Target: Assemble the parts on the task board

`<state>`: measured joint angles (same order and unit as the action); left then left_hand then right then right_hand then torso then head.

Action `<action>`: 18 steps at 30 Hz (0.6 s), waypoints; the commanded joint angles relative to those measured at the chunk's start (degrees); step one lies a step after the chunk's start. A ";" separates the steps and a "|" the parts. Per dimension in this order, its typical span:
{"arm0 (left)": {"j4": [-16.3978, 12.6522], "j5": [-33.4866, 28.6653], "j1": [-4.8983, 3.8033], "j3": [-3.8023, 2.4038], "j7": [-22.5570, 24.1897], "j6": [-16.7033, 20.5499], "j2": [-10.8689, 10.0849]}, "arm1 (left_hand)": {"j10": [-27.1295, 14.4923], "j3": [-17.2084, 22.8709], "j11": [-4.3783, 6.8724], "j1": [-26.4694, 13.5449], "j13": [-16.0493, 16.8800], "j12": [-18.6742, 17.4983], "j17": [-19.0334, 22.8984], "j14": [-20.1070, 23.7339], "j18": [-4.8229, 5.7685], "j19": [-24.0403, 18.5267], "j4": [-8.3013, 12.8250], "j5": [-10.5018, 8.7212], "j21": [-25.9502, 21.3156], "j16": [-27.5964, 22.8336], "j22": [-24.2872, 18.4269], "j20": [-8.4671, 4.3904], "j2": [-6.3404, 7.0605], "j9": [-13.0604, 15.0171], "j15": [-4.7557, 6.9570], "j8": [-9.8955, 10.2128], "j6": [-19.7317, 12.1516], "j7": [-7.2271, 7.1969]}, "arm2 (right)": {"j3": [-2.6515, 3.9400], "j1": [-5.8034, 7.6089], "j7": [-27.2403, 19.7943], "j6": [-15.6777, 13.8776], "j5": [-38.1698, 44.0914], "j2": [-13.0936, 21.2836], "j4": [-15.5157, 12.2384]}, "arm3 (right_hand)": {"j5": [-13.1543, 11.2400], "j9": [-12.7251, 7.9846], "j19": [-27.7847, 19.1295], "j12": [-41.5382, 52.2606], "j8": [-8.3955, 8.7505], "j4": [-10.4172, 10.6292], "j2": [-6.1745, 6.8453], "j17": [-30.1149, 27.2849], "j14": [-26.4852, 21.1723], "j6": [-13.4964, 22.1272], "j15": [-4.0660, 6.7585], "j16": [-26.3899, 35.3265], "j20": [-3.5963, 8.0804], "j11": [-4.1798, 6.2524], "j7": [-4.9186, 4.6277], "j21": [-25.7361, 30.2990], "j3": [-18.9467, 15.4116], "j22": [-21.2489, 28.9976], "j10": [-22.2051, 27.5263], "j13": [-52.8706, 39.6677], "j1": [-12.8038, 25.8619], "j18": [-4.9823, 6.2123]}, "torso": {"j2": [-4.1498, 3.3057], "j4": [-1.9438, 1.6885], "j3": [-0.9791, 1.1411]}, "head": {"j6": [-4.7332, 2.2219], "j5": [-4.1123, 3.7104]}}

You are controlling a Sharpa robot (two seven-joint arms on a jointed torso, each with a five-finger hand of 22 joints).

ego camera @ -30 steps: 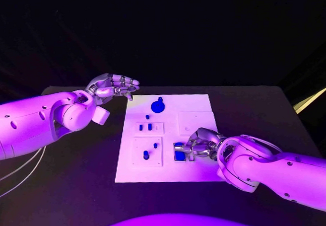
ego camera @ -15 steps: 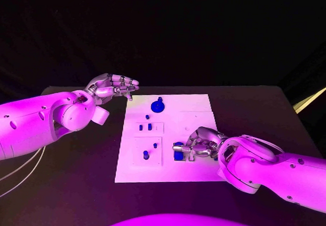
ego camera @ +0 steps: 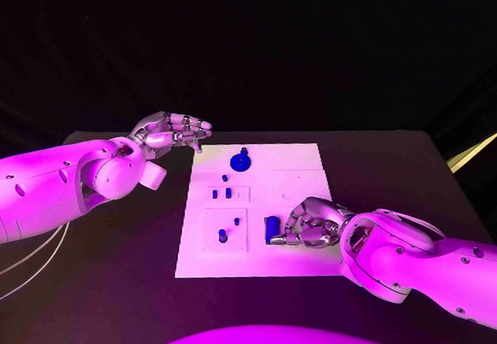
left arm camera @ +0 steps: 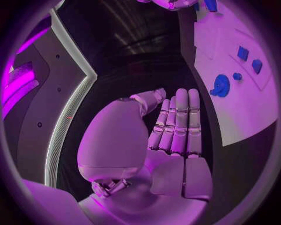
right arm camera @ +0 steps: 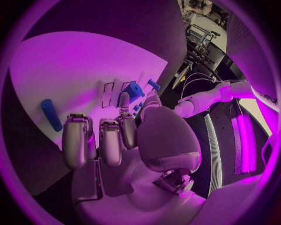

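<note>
The white task board (ego camera: 257,252) lies mid-table. A round blue part (ego camera: 240,160) sits at its far end, and small blue parts (ego camera: 223,235) stand in the sockets on its left half. A long blue bar (ego camera: 271,228) lies on the board's near right part, also seen as the bar (right arm camera: 51,115). My right hand (ego camera: 310,223) hovers over the board just right of the bar, fingers curled. A blue piece (right arm camera: 131,90) shows at its fingertips; I cannot tell if it is held. My left hand (ego camera: 170,131) hovers off the board's far left corner, fingers extended, holding nothing.
The black table (ego camera: 114,273) runs around the board on all sides. My left arm (ego camera: 62,184) lies over its left half, and my right arm (ego camera: 420,261) covers its near right corner. A pale strip (ego camera: 476,150) stands past the table's right edge.
My right hand's fingers have drawn back off the blue bar, which now shows whole beside them. The right arm has shifted slightly toward me. The left hand has not moved.
</note>
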<state>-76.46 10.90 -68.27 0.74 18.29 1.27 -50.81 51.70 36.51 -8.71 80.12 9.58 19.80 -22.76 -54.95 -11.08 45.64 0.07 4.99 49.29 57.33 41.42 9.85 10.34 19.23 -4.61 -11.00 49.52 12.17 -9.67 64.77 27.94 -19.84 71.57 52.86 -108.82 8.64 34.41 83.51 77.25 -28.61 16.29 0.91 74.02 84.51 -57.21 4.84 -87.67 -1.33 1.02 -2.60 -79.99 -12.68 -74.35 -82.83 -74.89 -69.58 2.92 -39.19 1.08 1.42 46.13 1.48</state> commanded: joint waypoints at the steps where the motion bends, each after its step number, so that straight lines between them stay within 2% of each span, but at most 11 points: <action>1: -0.10 -0.10 -0.02 -0.03 0.13 -0.19 0.09 | -0.77 -2.65 -0.27 -0.53 -0.03 0.67 0.50 0.48 0.60 0.09 -0.78 0.10 -0.68 -0.64 -0.50 0.30 -0.24 -0.64 -0.09 -0.77 -0.65 0.20 | -0.01 -0.05 0.19 0.36 0.06 -0.17 0.36 | 0.52 0.60 4.89 0.56 -0.85 0.00 -0.23 13.14 4.90 -0.68 0.31 -0.94 0.26 0.64 0.18 -1.27 2.47 -13.61 -2.34 -7.59 -1.14 -1.38 | -0.02 -0.09 -0.06 | -0.14 -0.12; 10: -0.08 -0.15 -0.02 -0.03 0.16 -0.20 0.12 | -0.77 -2.65 -0.27 -0.53 -0.03 0.67 0.50 0.48 0.60 0.09 -0.78 0.10 -0.68 -0.64 -0.50 0.30 -0.24 -0.64 -0.09 -0.77 -0.65 0.20 | -0.01 -0.07 1.19 0.38 0.55 -1.45 2.14 | -0.45 0.24 4.93 0.74 -0.51 0.00 -2.19 13.20 4.92 -0.84 0.42 -0.97 0.36 0.77 0.32 -1.49 4.30 -13.65 -2.51 -7.83 -3.52 -1.42 | -0.09 -0.15 -0.03 | -0.12 -0.13; 13: -0.07 -0.17 -0.02 -0.03 0.17 -0.19 0.10 | -0.81 -2.61 -0.29 -0.50 -0.04 0.73 0.50 0.53 0.60 0.09 -0.80 0.11 -0.81 -0.68 -0.59 0.32 -0.30 -0.70 -0.11 -0.78 -0.73 0.23 | -0.02 -0.10 1.42 0.49 0.75 -1.71 2.58 | -0.40 0.12 4.93 0.71 -0.37 -0.13 -2.46 13.18 4.91 -0.83 0.47 -0.96 0.39 0.83 0.39 -1.52 4.86 -13.66 -2.51 -7.85 -4.49 -1.42 | -0.08 -0.08 -0.09 | -0.05 -0.05; 18: -0.07 -0.18 -0.02 -0.02 0.15 -0.23 0.06 | -0.81 -2.61 -0.29 -0.50 -0.04 0.73 0.50 0.53 0.60 0.09 -0.80 0.11 -0.81 -0.68 -0.59 0.32 -0.30 -0.70 -0.11 -0.78 -0.73 0.23 | -0.02 -0.12 1.57 0.48 1.22 -1.54 2.71 | -0.62 -0.06 4.93 0.69 -0.17 -0.21 -2.73 13.19 4.91 -0.84 0.53 -0.96 0.45 0.90 0.46 -1.53 5.68 -13.65 -2.52 -7.89 -5.72 -1.42 | -0.05 -0.05 -0.06 | 0.02 0.00</action>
<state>-76.44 10.81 -68.26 0.75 18.35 1.23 -50.79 51.68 36.51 -8.71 80.12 9.58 19.80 -22.76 -54.95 -11.08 45.64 0.07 4.99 48.93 57.33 41.35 9.85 10.34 19.12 -4.61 -11.00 49.51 12.17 -9.62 64.75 29.38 -19.54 72.51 51.20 -106.24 8.27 34.34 83.51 77.92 -28.60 16.62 0.30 74.02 84.51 -57.48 4.84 -87.68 -1.32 1.02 -2.33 -80.65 -10.12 -74.35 -82.82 -76.83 -72.26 2.54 -39.27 0.98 1.36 46.09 1.41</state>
